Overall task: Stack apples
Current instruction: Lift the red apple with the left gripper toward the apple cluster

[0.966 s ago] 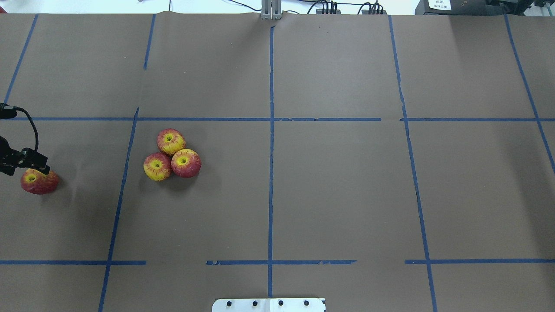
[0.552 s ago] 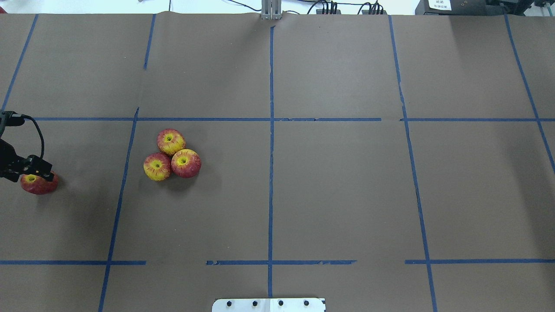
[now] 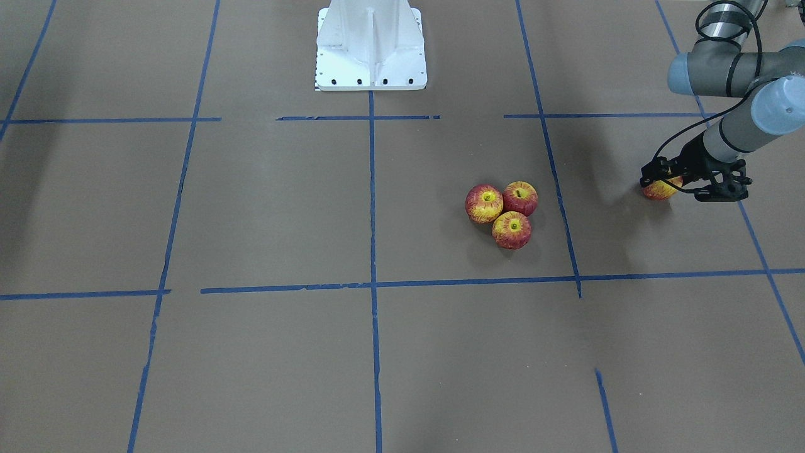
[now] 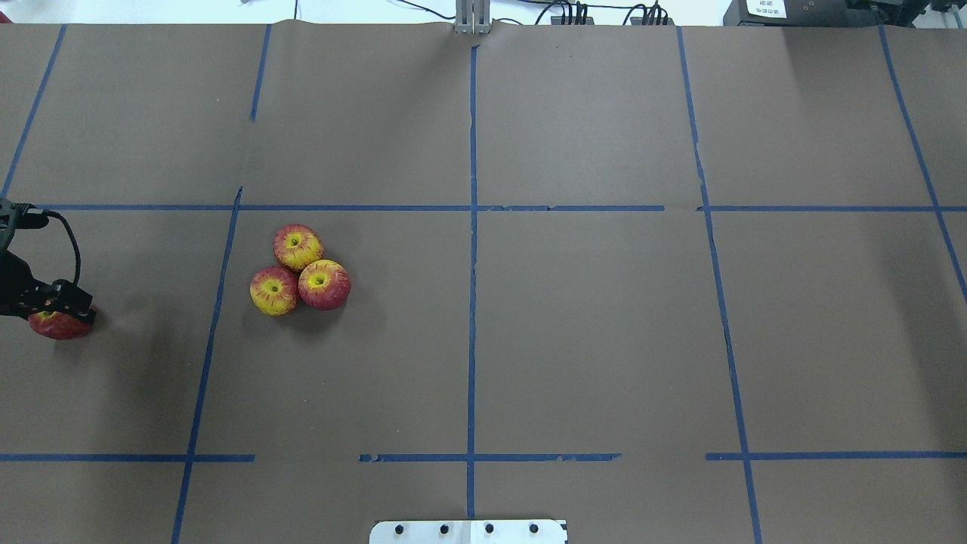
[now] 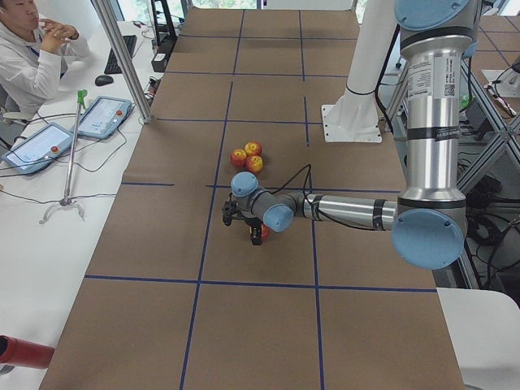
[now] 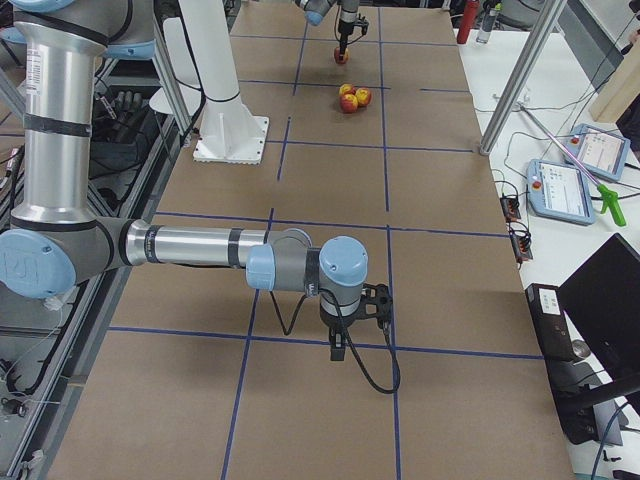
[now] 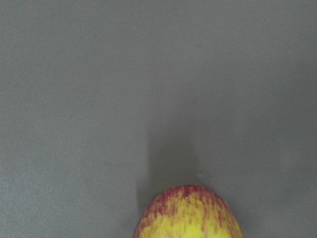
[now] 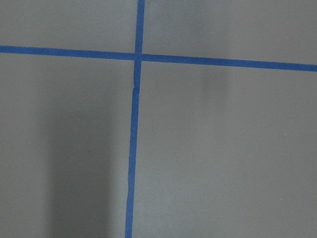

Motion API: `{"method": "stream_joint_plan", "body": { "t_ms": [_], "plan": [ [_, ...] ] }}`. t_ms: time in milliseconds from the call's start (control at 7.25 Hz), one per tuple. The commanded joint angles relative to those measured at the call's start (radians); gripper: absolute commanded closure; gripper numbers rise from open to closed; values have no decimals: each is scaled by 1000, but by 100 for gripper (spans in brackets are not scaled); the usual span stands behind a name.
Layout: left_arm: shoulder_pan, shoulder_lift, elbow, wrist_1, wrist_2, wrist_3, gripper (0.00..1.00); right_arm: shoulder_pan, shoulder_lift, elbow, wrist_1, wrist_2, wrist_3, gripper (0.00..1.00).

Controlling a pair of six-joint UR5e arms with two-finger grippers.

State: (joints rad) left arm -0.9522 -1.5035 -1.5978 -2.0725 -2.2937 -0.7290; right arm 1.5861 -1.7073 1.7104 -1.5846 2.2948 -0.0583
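Observation:
Three apples (image 4: 298, 246) (image 4: 273, 290) (image 4: 324, 284), red and yellow, sit touching in a cluster left of the table's middle; the cluster also shows in the front view (image 3: 506, 214). A fourth apple (image 4: 57, 327) rests on the table at the far left edge. My left gripper (image 4: 60, 311) is down over it, fingers against its sides, hiding its top; the front view shows the same (image 3: 666, 182). The left wrist view shows this apple's top (image 7: 188, 215) at the bottom edge. My right gripper (image 6: 340, 348) hangs over the far right; it is open.
Brown paper with a blue tape grid (image 4: 471, 227) covers the table. The white robot base (image 3: 371, 44) stands at the robot's edge. A side table with tablets (image 5: 97, 118), a metal post (image 5: 122, 57) and an operator (image 5: 32, 49) lies beyond the far edge.
My left gripper has come down onto the fourth apple. The apple has shifted slightly left on the table. The three clustered apples have not moved.

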Motion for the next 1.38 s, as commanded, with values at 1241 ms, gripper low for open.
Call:
{"method": "stream_joint_plan", "body": {
  "t_ms": [1241],
  "plan": [
    [88,-498,-125,532,-76,-451,100,0,0,0,0,0,0,0]
  ]
}}
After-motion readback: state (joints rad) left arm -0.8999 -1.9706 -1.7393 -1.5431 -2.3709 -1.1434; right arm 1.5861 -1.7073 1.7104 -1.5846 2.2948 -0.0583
